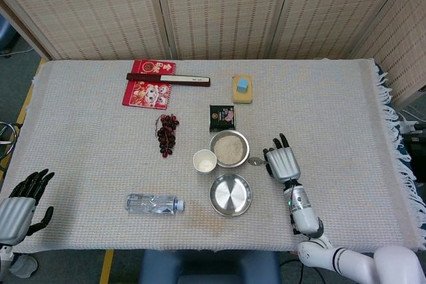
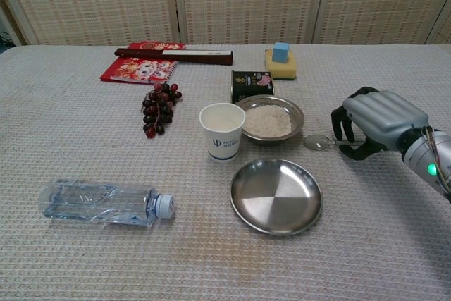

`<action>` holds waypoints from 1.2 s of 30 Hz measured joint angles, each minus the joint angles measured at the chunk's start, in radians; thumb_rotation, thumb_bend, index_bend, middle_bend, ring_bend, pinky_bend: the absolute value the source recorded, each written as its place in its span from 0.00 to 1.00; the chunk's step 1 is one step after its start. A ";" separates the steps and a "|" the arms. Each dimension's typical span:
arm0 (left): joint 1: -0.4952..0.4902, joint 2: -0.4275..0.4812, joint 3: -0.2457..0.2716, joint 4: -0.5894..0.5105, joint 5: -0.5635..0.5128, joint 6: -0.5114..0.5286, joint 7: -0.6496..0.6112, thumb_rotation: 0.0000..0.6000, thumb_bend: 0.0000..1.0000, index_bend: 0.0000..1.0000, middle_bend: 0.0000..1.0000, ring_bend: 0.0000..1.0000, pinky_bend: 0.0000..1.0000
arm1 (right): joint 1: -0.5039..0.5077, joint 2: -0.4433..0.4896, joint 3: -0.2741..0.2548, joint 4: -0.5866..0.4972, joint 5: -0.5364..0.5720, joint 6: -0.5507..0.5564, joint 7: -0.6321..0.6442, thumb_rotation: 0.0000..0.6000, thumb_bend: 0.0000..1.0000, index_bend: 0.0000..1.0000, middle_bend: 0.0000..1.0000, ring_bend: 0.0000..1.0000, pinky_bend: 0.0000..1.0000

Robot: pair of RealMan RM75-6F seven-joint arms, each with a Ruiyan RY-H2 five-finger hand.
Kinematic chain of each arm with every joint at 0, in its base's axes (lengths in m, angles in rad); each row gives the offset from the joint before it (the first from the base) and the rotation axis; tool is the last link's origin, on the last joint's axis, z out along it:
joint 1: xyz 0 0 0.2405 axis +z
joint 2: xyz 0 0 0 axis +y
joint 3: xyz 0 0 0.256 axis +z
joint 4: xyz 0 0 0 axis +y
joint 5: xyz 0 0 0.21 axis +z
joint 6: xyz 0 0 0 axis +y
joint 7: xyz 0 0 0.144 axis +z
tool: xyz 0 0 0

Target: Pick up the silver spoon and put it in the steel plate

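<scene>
The silver spoon (image 2: 318,142) (image 1: 255,161) lies just right of the powder bowl; only its bowl end and a short bit of handle show. My right hand (image 2: 377,121) (image 1: 282,163) covers the rest of the handle, fingers curled down over it and thumb tucked beneath, gripping it. The empty steel plate (image 2: 275,196) (image 1: 230,195) sits on the cloth in front of the bowl, to the left of the hand and nearer the front edge. My left hand (image 1: 23,204) hangs off the table's front left corner, fingers apart and holding nothing.
A steel bowl of pale powder (image 2: 267,119) and a paper cup (image 2: 222,130) stand just behind the plate. Grapes (image 2: 158,108), a black packet (image 2: 251,84), a yellow sponge with a blue block (image 2: 280,61) and a red booklet (image 2: 139,68) lie farther back. A water bottle (image 2: 102,202) lies front left.
</scene>
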 measured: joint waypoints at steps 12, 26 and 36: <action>0.001 0.001 0.002 -0.004 0.006 0.003 0.001 1.00 0.46 0.00 0.00 0.00 0.16 | -0.001 0.138 0.027 -0.170 -0.003 0.037 -0.071 1.00 0.34 0.96 0.58 0.17 0.09; 0.002 0.002 0.002 -0.009 0.003 0.002 0.012 1.00 0.46 0.00 0.00 0.00 0.16 | 0.143 0.199 0.078 -0.252 0.055 -0.056 -0.337 1.00 0.34 0.96 0.58 0.17 0.09; 0.000 0.006 0.002 -0.006 -0.003 -0.008 0.003 1.00 0.46 0.00 0.00 0.00 0.16 | 0.250 0.102 0.050 -0.156 0.083 -0.103 -0.499 1.00 0.35 0.96 0.58 0.17 0.09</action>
